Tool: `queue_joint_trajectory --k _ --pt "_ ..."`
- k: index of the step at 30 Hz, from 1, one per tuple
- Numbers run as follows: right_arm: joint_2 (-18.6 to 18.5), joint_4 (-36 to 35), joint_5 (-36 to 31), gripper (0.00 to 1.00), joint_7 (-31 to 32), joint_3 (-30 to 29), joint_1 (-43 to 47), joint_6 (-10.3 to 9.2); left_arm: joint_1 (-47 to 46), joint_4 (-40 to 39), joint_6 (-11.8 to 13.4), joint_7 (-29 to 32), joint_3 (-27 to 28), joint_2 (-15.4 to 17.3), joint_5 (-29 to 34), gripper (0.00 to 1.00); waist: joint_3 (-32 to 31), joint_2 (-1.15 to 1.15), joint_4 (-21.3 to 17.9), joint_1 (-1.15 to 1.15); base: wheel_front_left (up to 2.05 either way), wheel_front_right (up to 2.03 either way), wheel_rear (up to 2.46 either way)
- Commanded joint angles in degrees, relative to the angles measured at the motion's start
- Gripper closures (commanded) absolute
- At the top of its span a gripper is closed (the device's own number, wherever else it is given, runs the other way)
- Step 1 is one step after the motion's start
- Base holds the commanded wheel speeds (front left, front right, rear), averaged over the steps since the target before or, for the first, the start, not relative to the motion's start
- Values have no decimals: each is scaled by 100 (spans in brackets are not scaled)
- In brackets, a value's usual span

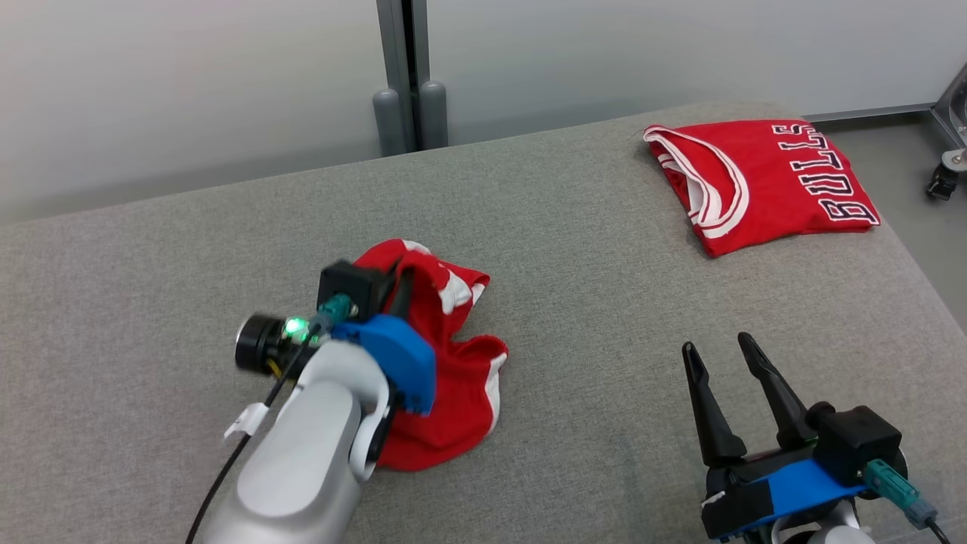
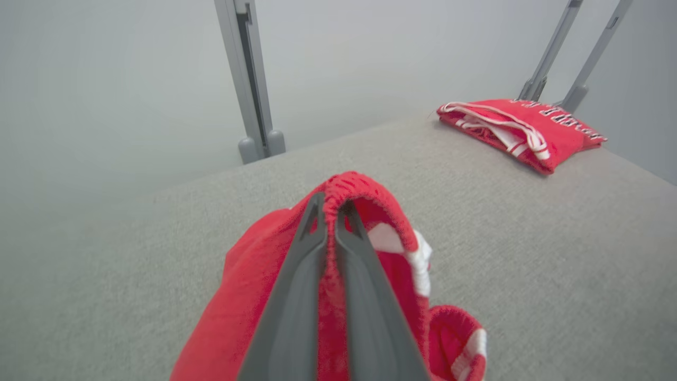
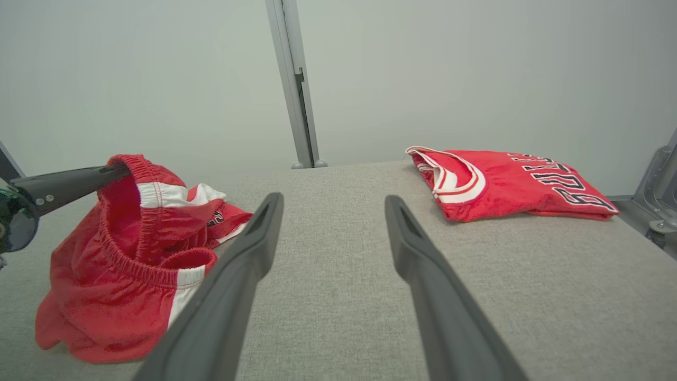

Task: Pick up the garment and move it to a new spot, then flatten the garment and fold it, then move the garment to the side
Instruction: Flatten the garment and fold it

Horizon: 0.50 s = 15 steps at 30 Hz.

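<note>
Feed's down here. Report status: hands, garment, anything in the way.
Left hand shut on red shorts waistband. Right hand open, off the cloth. Folded Bulls jersey far right, apart.

Garment (image 1: 461, 385): matt cloth (perhaps mesh); table (image 1: 604, 302) rough-woven.

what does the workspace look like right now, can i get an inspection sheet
surface: grey fabric table top, flat, no stains seen
job's things: red shorts crumpled at left-centre, waistband pinched and raised, the rest lying on the table top
clutter: folded red jersey at the far right corner, apart from the shorts
grippers: left gripper shut on the shorts' waistband; right gripper open, holding nothing, over bare table top
cables: black cable hanging beside the left forearm; teal-plug cable at the right wrist; neither touches the shorts
surroundings: pale wall, grey post behind the table, a caster on the floor at far right
</note>
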Motion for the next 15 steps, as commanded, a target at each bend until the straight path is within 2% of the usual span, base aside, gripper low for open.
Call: queue_joint_trajectory --k 1,4,7,11,15 --pt "-11 6 41 0 -25 -11 -67 1 -265 -165 -134 -223 -7 -37 -131 100 8 0 -1 0 0 0 0" --pt "-10 7 13 0 -7 -37 -64 1 -580 -523 -411 -607 -147 -74 -489 100 6 0 6 0 0 0 0" --pt "-11 10 2 0 13 -24 -93 1 -914 -1111 -512 -1000 -476 -82 -1175 100 -17 0 -15 0 0 0 0" --pt "-10 23 22 0 12 12 -94 1 -1336 -1948 -398 -1443 -832 -73 -2198 100 -54 0 -16 0 0 0 0" --pt "-10 31 38 0 8 7 -60 1 -1606 -2544 -151 -1655 -912 -71 -2887 100 -74 0 29 0 0 0 0"
